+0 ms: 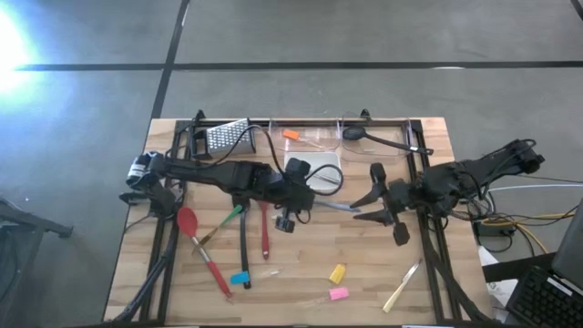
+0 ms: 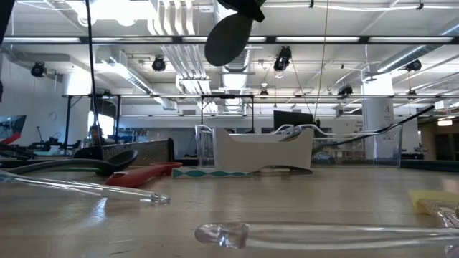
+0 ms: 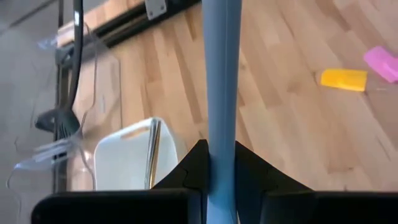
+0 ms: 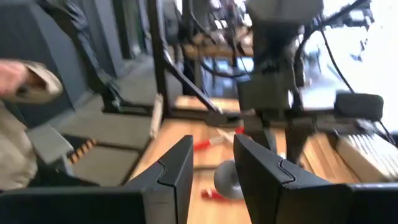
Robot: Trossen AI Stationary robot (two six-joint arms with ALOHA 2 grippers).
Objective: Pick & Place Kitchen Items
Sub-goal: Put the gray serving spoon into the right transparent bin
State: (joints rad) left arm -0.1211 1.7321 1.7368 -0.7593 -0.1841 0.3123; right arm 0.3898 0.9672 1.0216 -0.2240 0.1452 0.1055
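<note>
My left gripper (image 1: 308, 199) hovers over the table's middle, shut on a grey spoon (image 1: 339, 207). Its pale blue-grey handle runs toward the table's right, and its oval head (image 2: 229, 36) shows high above the table in the low view. My right gripper (image 1: 372, 196) stands just right of the spoon's free end. It is open, with nothing between its fingers (image 4: 180, 168). On the wood lie two red spatulas (image 1: 187, 221) (image 1: 265, 232), a black utensil (image 1: 242, 251), a yellow piece (image 1: 338, 272), a pink piece (image 1: 338, 293) and a wooden stick (image 1: 401, 290). My left gripper pinches the spoon's handle (image 3: 222, 124) between its two fingers (image 3: 186, 171). The handle runs on past the fingertips, along the fingers. The fingers slant down from the table's left. The spoon is lifted clear of the table.
A steel grater (image 1: 228, 137) stands at the far left. Clear bins along the far edge hold an orange piece (image 1: 291, 135) and a black spoon (image 1: 373, 137). A white square tray (image 1: 314, 169) sits just beyond my left gripper. Bare wood lies at the near middle.
</note>
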